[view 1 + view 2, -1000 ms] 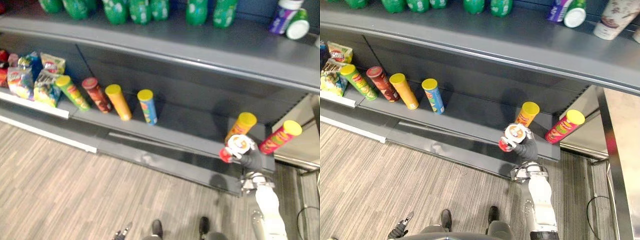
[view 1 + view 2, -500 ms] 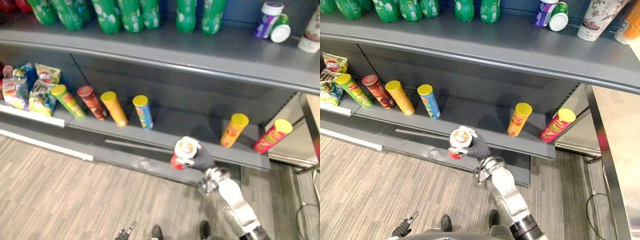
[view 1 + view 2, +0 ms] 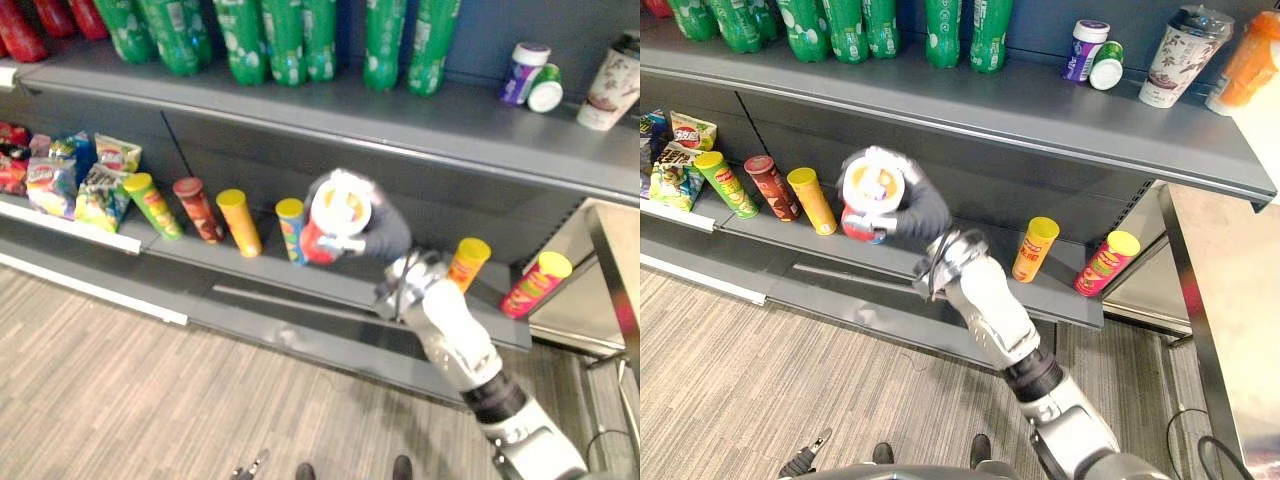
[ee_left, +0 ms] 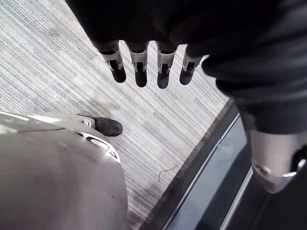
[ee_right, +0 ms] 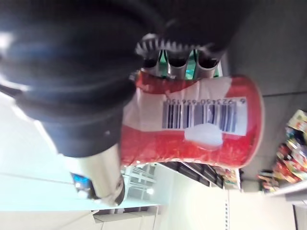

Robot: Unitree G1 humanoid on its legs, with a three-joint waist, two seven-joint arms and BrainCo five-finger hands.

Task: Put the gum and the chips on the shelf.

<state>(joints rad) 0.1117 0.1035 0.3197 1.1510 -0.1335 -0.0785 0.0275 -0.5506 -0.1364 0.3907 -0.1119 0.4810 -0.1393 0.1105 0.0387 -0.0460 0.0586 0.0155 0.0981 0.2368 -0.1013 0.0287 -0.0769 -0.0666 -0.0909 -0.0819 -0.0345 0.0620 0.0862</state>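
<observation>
Red gum tub [image 3: 332, 220], right hand [image 3: 385, 232] curled round it, has risen past the lower shelf [image 3: 340, 285] row; placement seemingly near. Left hand [image 4: 144, 67] slack-fingered, empty.

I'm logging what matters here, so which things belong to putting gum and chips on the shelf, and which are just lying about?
Belongs to the job:
red gum tub, gripped in the right robot hand
upper shelf
two small tubs, possibly gum

Just about:
green bottles
standing chip cans
snack bags
patterned cup
left robot hand, open over the floor
</observation>
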